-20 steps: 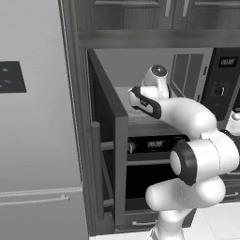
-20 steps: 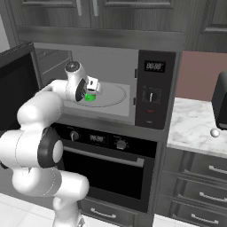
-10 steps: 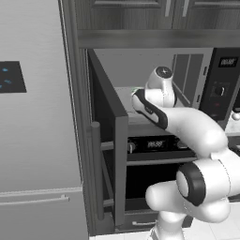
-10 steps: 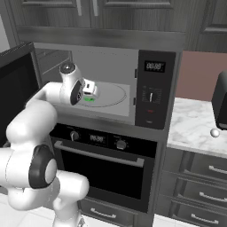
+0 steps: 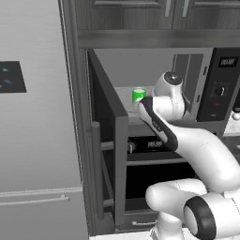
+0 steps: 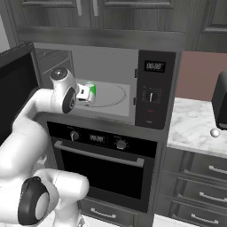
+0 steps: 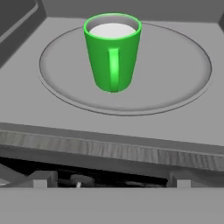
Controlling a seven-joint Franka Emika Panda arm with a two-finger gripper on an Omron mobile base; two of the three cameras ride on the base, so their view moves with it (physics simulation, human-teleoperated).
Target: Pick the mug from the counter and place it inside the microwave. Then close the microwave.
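Dark grey cabinets frame the open microwave [image 6: 111, 95], where the green mug [image 7: 113, 51] stands upright on the round turntable [image 7: 175, 70], upper centre of the hand view. Just outside the opening, the pincer [image 6: 83, 94] is released, holding nothing.

Flat even rendered light, no glare. My view soft, slightly blurred at bottom. Faint shadow under mug [image 7: 113, 51] on turntable [image 7: 175, 83]. Cabinets dim.
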